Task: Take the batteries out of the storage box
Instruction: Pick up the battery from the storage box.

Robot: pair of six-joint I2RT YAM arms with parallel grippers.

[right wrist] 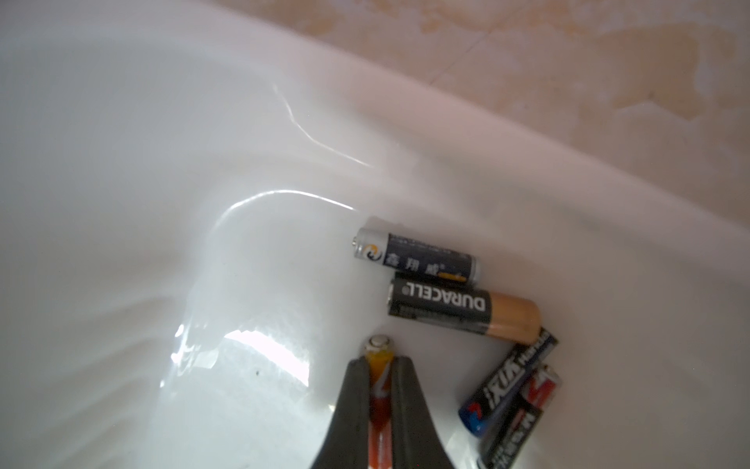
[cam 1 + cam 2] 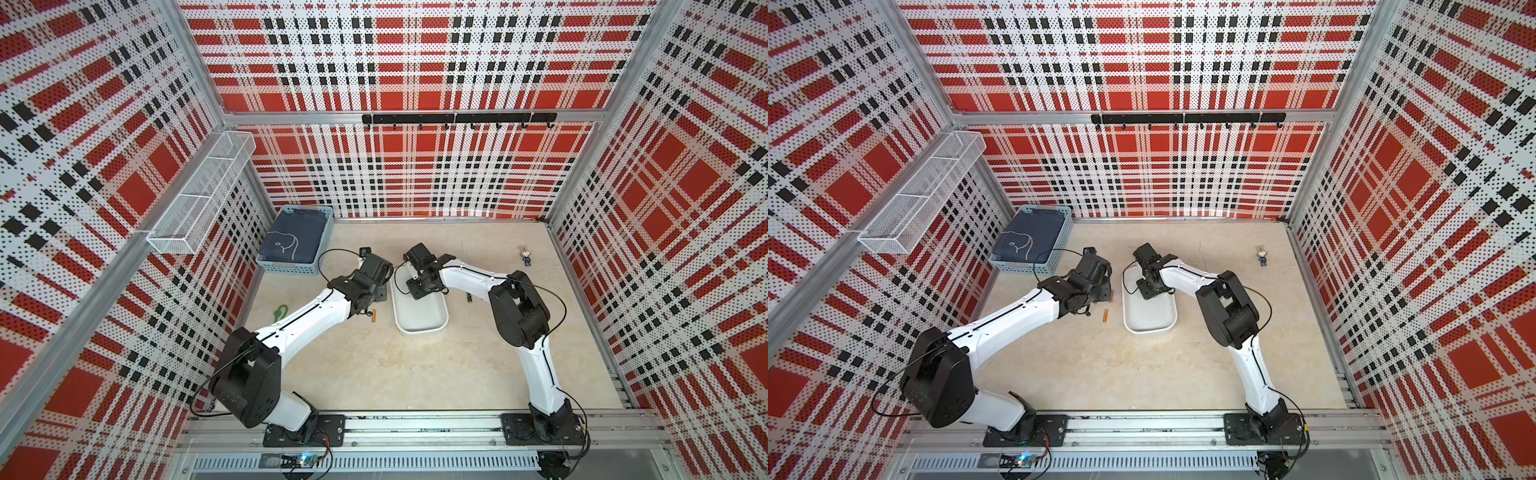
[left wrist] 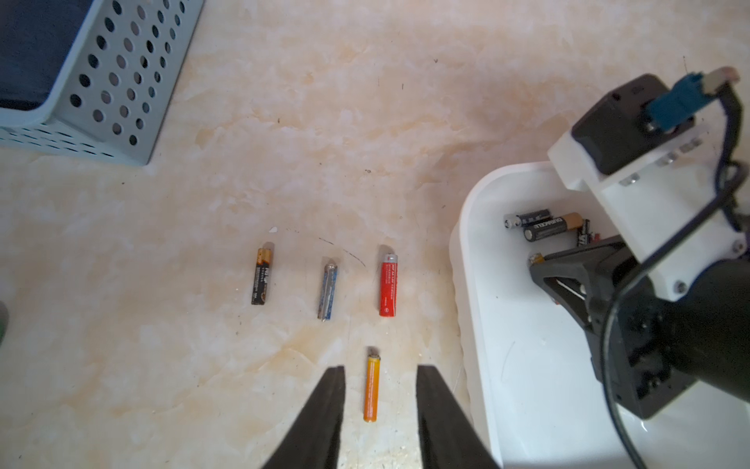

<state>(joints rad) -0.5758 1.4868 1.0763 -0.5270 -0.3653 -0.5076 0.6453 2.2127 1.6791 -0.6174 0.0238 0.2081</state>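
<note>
— Batteries (image 3: 539, 229): where do you find them, going left to right?

— Start at the light-blue basket (image 3: 113, 81), plastic with round holes punched in its walls; it holds a dark cloth (image 3: 32, 48). To its right, four cells lie loose on the mottled beige table (image 3: 365, 122), roughly parallel: a black-and-gold cell (image 3: 261, 277), a blue-grey cell (image 3: 328, 294), a red cell (image 3: 388, 285) and an orange cell (image 3: 372, 385).

— And the jaws of your left gripper (image 3: 380, 369)?

— Apart, clamped on nothing. In the left wrist view the orange cell lies between the two black fingers (image 3: 324, 406), with a gap showing on each side.

— What sits in the storage box (image 3: 466, 284)?

— It is glossy white plastic, smooth-walled with rounded corners, just right of the loose cells. At its far end you have four slim cylinders close to the wall: a navy-and-silver cell (image 1: 414, 256), a black Duracell (image 1: 458, 306) with a copper end, then a blue-and-black cell (image 1: 507, 390) and a black-and-red cell (image 1: 523, 414) lying side by side.

— Your right gripper (image 1: 380, 363)?

— Down inside the box, its jaws pressed together on an orange-and-red cell (image 1: 379, 349); the silver cap pokes out past the fingertips.
</note>
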